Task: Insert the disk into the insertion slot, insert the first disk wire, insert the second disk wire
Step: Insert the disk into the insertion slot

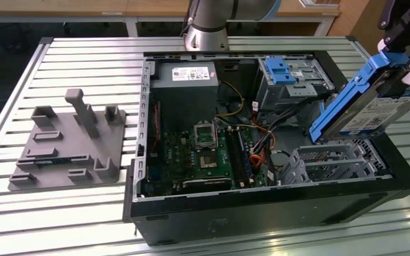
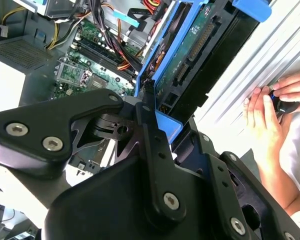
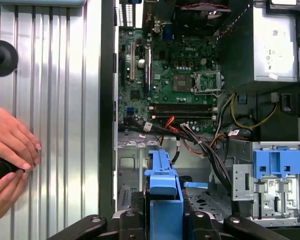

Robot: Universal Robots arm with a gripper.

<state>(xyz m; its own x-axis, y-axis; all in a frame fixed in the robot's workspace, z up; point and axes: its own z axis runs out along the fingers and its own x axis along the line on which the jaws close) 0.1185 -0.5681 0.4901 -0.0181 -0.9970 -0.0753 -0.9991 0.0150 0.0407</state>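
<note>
My gripper (image 1: pixel 403 50) hangs over the open computer case's corner at the exterior view's right, shut on the disk (image 1: pixel 365 106). The disk is a silver drive with a white label in a bright blue carrier, held steeply tilted in the air. Its lower end hovers just above the insertion slot (image 1: pixel 335 160), a low silver punched-metal cage inside the case. In the second wrist view the disk (image 2: pixel 190 55) shows its green circuit side between my black fingers (image 2: pixel 151 125). In the first wrist view the blue carrier (image 3: pixel 162 182) sits edge-on above the insertion slot (image 3: pixel 131 167).
A taller silver cage with a blue clip (image 1: pixel 285 74) stands behind the slot. Loose wires (image 1: pixel 262 144) run between the cages and the motherboard (image 1: pixel 205 154). A grey fixture (image 1: pixel 70 144) lies on the slatted table. A person's hands (image 3: pixel 10 150) rest beside the case.
</note>
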